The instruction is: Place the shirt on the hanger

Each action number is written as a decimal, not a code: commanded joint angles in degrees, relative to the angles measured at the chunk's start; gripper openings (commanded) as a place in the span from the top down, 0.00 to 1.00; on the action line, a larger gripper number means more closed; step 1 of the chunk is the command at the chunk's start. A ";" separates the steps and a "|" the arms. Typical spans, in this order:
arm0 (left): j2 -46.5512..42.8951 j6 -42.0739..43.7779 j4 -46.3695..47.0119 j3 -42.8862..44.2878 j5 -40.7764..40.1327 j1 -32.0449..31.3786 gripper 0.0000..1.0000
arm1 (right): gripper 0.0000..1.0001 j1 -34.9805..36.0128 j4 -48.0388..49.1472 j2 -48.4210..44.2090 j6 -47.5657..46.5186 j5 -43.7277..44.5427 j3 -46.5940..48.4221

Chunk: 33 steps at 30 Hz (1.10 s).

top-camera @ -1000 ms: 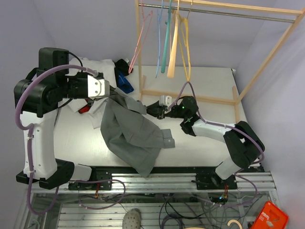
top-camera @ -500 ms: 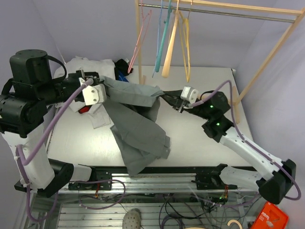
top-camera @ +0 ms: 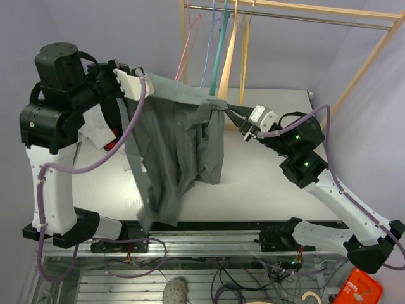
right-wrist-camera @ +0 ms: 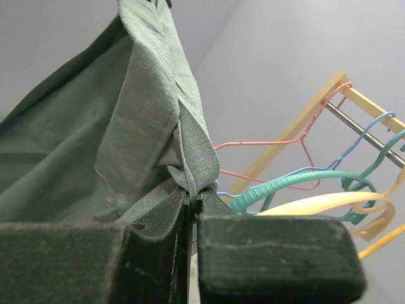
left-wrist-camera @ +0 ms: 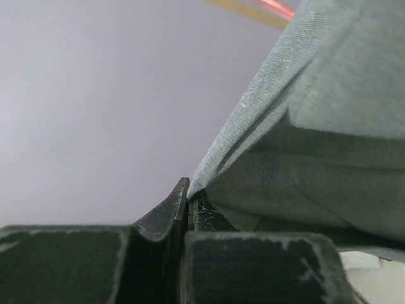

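- Top external view: the shirt hangs in the air over the left and middle of the tabletop, with its top edge stretched between the two arms and its lower end drooping toward the near edge.
- The left arm reaches up at the far left, and the left jaws pinch the shirt's left top corner.
- The right arm stretches in from the near right, and the right jaws pinch the shirt's right top corner.
- The hanger hangs on the rail at the far side. It is beside a cream hanger, a teal hanger and a pink hanger.
- The shirt is not on the hanger.
- A white garment lies on the tabletop at the far left, partly behind the shirt.
- Left wrist view: the left jaws are pressed together on a folded edge of the grey cloth, which rises up and to the right.
- Right wrist view: the right jaws are pressed together on a bunched seam of the shirt. The cloth spreads up and to the left, and the hangers on the rail show beyond it at the right.
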 commanded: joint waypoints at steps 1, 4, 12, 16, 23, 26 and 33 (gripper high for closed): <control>-0.22 1.81 12.33 -5.63 -7.67 2.14 0.93 | 1.00 0.22 -5.37 0.39 -5.57 2.98 2.40; -2.01 2.97 9.28 -13.34 -4.00 5.40 0.93 | 1.00 0.22 -10.63 -1.04 -5.64 2.49 1.58; -8.05 4.70 -11.50 -38.59 14.19 10.68 0.93 | 1.00 0.26 -28.22 -6.60 -0.57 -9.98 -8.16; -8.14 7.53 -19.94 -47.00 21.30 10.89 0.93 | 1.00 0.32 -32.64 -6.19 3.74 -18.04 -14.07; -7.82 12.15 -19.62 -58.62 31.54 10.98 0.93 | 1.00 1.70 -23.88 -2.78 8.98 -18.70 -23.32; -3.83 6.51 -12.06 -60.56 32.90 10.98 0.93 | 1.00 1.71 -12.81 -0.97 12.29 -10.92 -26.38; 8.57 -9.39 5.43 -57.96 32.34 12.85 0.93 | 1.00 -0.44 0.25 12.97 27.25 1.90 -22.01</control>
